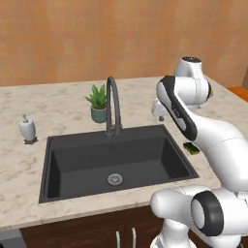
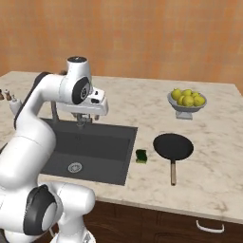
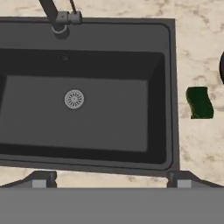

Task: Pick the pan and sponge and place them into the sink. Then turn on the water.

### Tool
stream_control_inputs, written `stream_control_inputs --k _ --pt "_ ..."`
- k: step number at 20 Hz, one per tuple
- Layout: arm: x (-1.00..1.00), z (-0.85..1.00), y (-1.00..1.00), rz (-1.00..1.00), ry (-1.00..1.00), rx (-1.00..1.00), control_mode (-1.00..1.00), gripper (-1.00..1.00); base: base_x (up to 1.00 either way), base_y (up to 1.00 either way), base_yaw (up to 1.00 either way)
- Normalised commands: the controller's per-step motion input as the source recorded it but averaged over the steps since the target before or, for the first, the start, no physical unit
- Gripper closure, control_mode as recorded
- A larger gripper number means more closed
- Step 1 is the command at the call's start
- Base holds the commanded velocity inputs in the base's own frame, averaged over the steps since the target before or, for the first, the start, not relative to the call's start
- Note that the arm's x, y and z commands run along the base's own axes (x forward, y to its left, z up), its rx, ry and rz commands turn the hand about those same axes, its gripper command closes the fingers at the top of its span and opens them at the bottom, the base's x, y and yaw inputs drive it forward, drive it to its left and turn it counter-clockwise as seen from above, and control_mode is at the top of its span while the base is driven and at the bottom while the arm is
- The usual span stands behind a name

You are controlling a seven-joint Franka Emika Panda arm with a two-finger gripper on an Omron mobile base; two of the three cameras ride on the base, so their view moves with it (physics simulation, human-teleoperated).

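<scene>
The black pan [image 2: 173, 146] with its wooden handle pointing toward the counter's front lies on the marble counter right of the sink [image 2: 126, 152]; its rim just shows [image 3: 222, 68] in the hand view. Between pan and sink lies the green sponge [image 2: 141, 155], [image 3: 199, 102], [image 1: 192, 147]. My gripper [image 2: 84, 121], [image 3: 111, 180] hangs open and empty above the sink [image 3: 131, 109], looking down into the basin with its silver drain [image 3: 74, 99]. The dark arched faucet [image 1: 113, 106] stands behind the basin [image 1: 46, 164], and no water runs from it.
A potted plant [image 1: 98, 104] stands left of the faucet, with a white soap dispenser [image 1: 27, 130] further left. A bowl of lemons [image 2: 186, 100] sits behind the pan. The orange wall closes the back of the counter.
</scene>
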Motion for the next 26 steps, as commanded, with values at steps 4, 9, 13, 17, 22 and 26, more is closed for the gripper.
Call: stream_control_inputs --k 4,9,13,17,22,26 --pt "0.00 -0.27 -0.97 -0.02 0.15 0.00 -1.00 -1.00 0.00 0.00 0.00" --pt "-0.04 -0.19 -0.99 -0.12 0.20 0.00 -1.00 -1.00 0.00 0.00 0.00" --pt "-0.08 -0.20 -0.86 -0.08 0.17 0.00 -1.00 -1.00 0.00 0.00 0.00" --pt "-0.04 -0.25 -0.69 -0.06 0.13 0.00 -1.00 -1.00 0.00 0.00 0.00" --pt "0.00 -0.23 -0.36 -0.02 0.09 0.00 -1.00 -1.00 0.00 0.00 0.00" --pt "0.08 -0.25 -0.44 -0.05 0.01 -0.05 -1.00 -1.00 0.00 0.00 0.00"
